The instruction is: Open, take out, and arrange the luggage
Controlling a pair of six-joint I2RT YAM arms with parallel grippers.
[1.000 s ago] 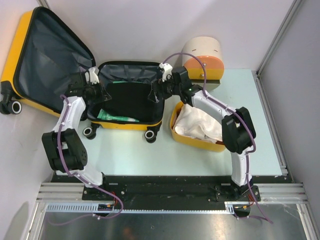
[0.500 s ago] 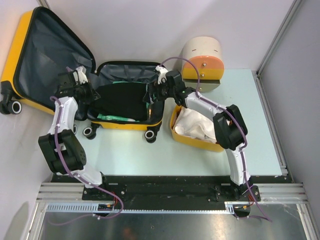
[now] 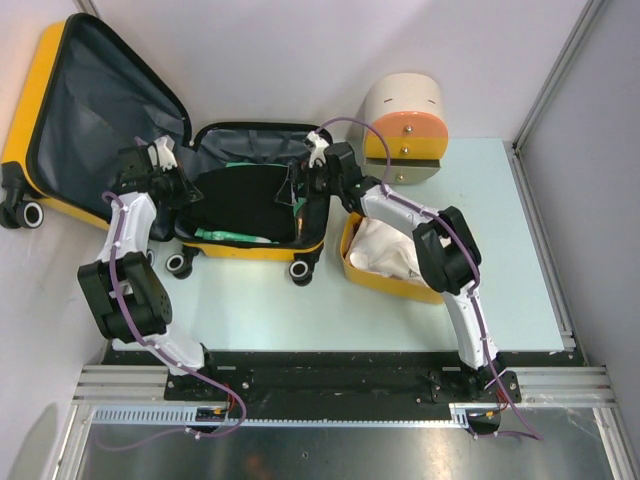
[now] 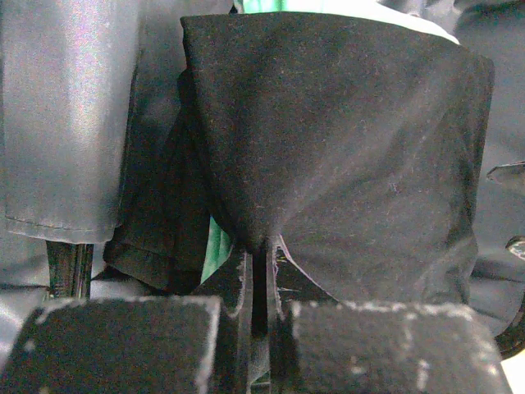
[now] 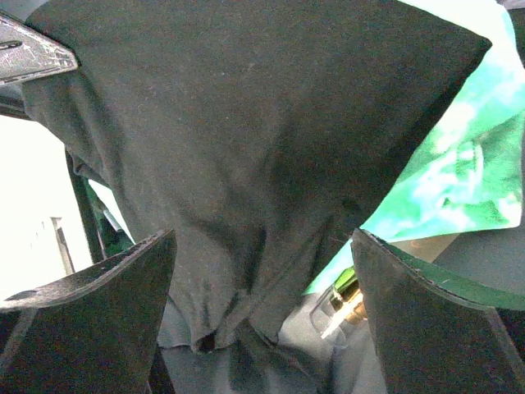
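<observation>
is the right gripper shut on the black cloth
No, in the right wrist view the right gripper has its fingers spread wide, with the black cloth hanging loose between them.

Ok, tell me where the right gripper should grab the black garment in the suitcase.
Take the black garment by its right-hand edge, the bunched fold between the fingers of the open right gripper, coming in from the right side of the luggage. The left gripper pinches the opposite edge, so the cloth spans between them, above the green items.
</observation>
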